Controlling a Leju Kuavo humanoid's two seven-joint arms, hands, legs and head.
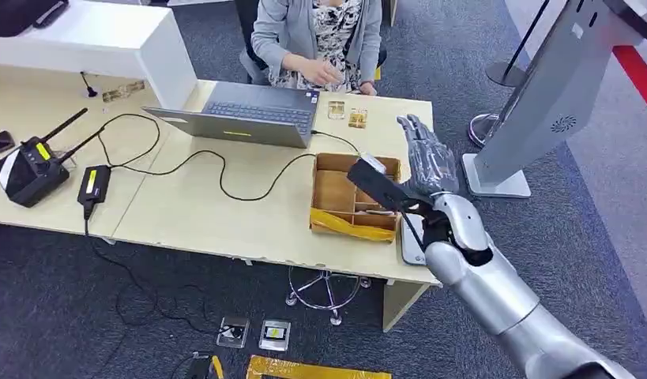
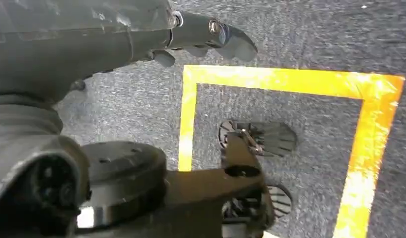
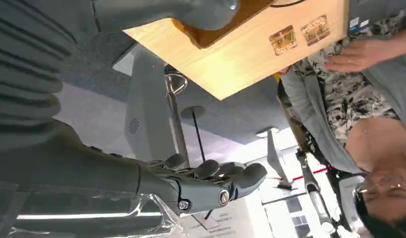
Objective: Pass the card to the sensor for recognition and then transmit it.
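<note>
Left robot hand [image 2: 210,32] just hangs over the carpet by the yellow floor tape [image 2: 188,116], fingers loosely out, nothing in it. Up on the table [image 1: 225,213], the far left has a black radio-looking unit [image 1: 28,166], then the laptop [image 1: 245,118] with a person [image 1: 320,35] sitting behind it. Just past the laptop's right corner lie two small cards [image 1: 346,114], flat on the table, beyond the cardboard box [image 1: 353,197].

Right robot hand [image 1: 426,158] hovers above the table's right end, spread wide and empty, near the cards but not touching them. So I'd say we're at the reach-for-a-card step, nothing picked up yet.

The white flat thing [image 1: 409,245] at the table edge, half hidden under the forearm, is probably the sensor. Next move: drop toward a card and pinch it. That's tricky, since it's thin and lying flat.
</note>
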